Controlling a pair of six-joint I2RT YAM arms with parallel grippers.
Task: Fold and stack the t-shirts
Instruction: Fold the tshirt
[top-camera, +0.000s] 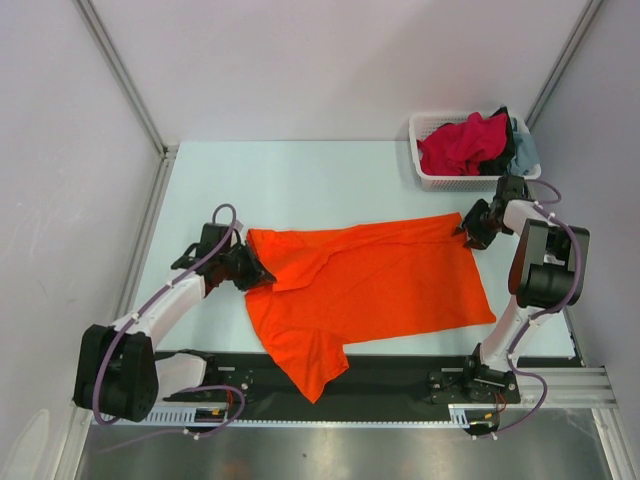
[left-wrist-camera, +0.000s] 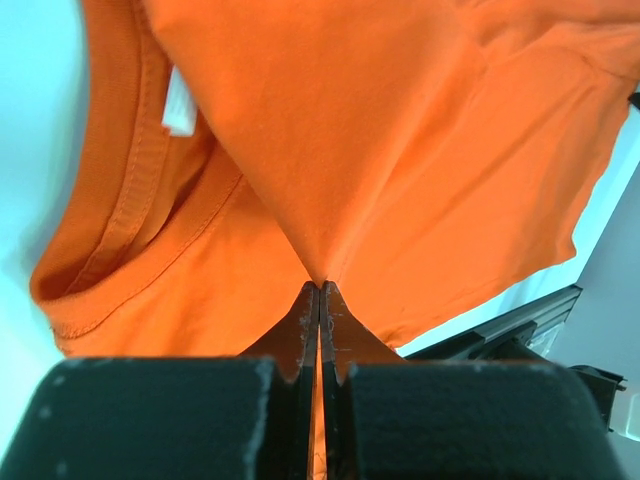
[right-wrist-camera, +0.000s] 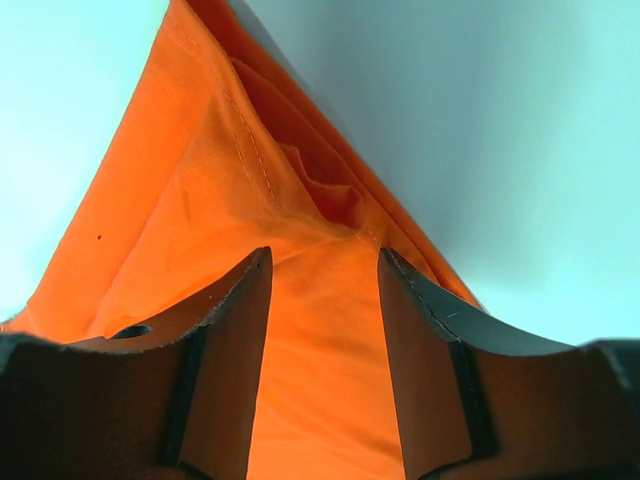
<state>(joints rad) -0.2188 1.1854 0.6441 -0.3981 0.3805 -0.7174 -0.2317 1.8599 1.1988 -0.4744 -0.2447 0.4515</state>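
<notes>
Folds and frame edges are hiding cloth.
The crimson t-shirt (top-camera: 462, 143) is covering most of the black t-shirt (top-camera: 508, 150) and grey-blue t-shirt (top-camera: 526, 155) in the basket (top-camera: 470, 182); both wrist views are cropping the orange t-shirt (top-camera: 380, 290).

T-shirts, in all: four can be counted.
T-shirts on the desk: one, the orange t-shirt (top-camera: 370, 285), spread across the middle and reaching over the near edge.
T-shirts in the basket: three colours show, a crimson-pink t-shirt (top-camera: 465, 145), a black t-shirt (top-camera: 504, 138) and a grey-blue t-shirt (top-camera: 526, 155); whether more lie beneath cannot be told.
Baskets: one, the white mesh basket (top-camera: 430, 181), at the far right corner.
Arms: two, the left arm (top-camera: 165, 305) by the near left corner and the right arm (top-camera: 545, 260) along the right edge.
Grippers: two, one per arm, the left gripper (top-camera: 262, 272) and the right gripper (top-camera: 465, 232).
Desks: one desk (top-camera: 300, 180).
</notes>
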